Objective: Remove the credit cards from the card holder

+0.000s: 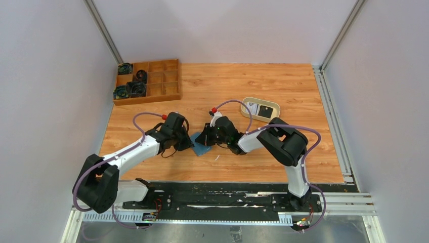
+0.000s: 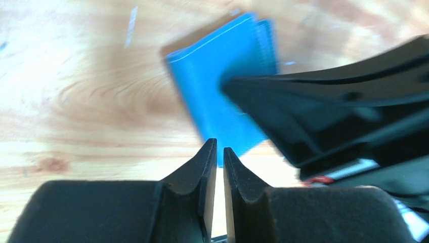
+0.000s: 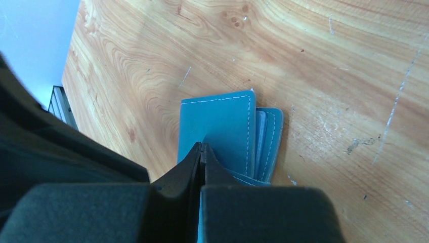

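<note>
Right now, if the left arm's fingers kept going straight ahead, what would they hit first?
The blue card holder; its corner sits right at the left fingers' tips, perhaps already touching.

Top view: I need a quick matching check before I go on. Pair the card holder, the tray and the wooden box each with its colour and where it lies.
Things:
1. card holder
2. tray
3. wooden box

Colour and place:
A. brown, far left corner
B. teal-blue, centre, near side
C. cream, right of centre, further back

Pairs: 1-B, 2-C, 3-A
</note>
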Controlling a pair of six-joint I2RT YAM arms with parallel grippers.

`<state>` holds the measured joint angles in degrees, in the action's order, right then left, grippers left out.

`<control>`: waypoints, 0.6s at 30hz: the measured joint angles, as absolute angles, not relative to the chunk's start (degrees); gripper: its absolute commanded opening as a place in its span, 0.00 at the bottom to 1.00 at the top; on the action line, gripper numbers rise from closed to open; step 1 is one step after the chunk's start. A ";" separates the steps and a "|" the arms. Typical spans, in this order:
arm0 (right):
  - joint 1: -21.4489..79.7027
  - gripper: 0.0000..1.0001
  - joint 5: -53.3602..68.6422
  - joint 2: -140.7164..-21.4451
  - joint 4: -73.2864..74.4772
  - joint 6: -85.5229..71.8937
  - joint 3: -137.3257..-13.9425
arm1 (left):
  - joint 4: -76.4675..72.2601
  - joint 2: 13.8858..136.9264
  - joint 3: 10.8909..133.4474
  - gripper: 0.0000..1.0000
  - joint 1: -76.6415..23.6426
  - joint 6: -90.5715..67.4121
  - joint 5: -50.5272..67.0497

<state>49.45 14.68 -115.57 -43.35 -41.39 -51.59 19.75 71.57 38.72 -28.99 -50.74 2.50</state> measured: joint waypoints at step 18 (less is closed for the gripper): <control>47.44 0.00 18.65 -117.67 -51.88 -45.76 -48.80 | 8.14 73.82 27.68 0.22 -28.56 -55.13 0.40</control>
